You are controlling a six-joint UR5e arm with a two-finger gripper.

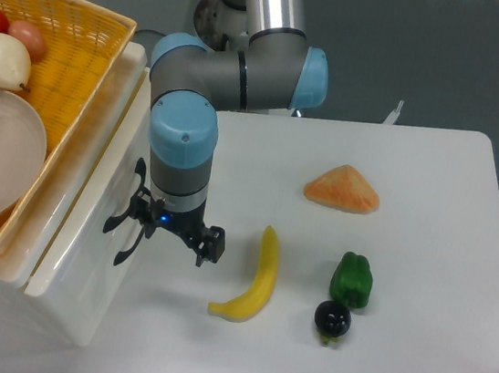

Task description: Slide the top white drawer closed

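Top drawer [88, 221] sits at the left edge of the surface [423, 265], under a yellow basket [75, 44] that rests on the cabinet. Its white front, with the black handle [125, 225], stands as good as flush with the cabinet body. By that, the closing looks done and the drawer is as good as shut.

End effector [173, 232] hangs just beside the drawer front, right at the handle, with the arm's wrist upright above it. One black finger shows on the right; the other shows on the left, by the handle; the fingers are spread wide apart, but I cannot tell whether they touch the handle.

A banana [250, 283], a green pepper [351, 279], a dark round fruit [332, 319] and an orange wedge [343, 189] lie well apart to the right, clear of the drawer's path.
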